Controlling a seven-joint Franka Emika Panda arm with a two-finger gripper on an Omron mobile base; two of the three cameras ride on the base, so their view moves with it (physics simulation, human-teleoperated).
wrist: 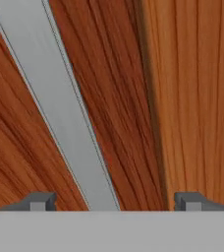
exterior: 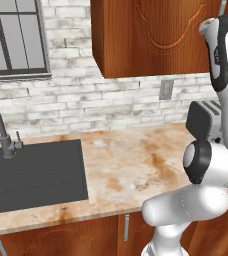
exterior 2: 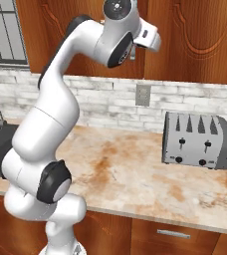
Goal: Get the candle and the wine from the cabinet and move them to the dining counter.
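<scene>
The cabinet (exterior: pixel 151 35) (exterior 2: pixel 195 35) hangs on the brick wall with its reddish-brown carved doors shut. The candle and the wine are hidden. My arm reaches up to the cabinet front, with the hand (exterior 2: pixel 144 38) right at the door. In the hand view my gripper (wrist: pixel 115 202) is open, and its two dark fingertips (wrist: pixel 40 201) stand wide apart. The door's long silver bar handle (wrist: pixel 60 108) runs slantwise across the wood and ends between the jaws, touching neither one. The dining counter is out of view.
Below the cabinet runs a stained beige stone counter (exterior: pixel 136 165) with a black sink (exterior: pixel 31 175) and a dark faucet (exterior: pixel 1 130) at its left. A silver toaster (exterior 2: pixel 197 139) stands at the right against the wall. A window (exterior: pixel 13 37) is at upper left.
</scene>
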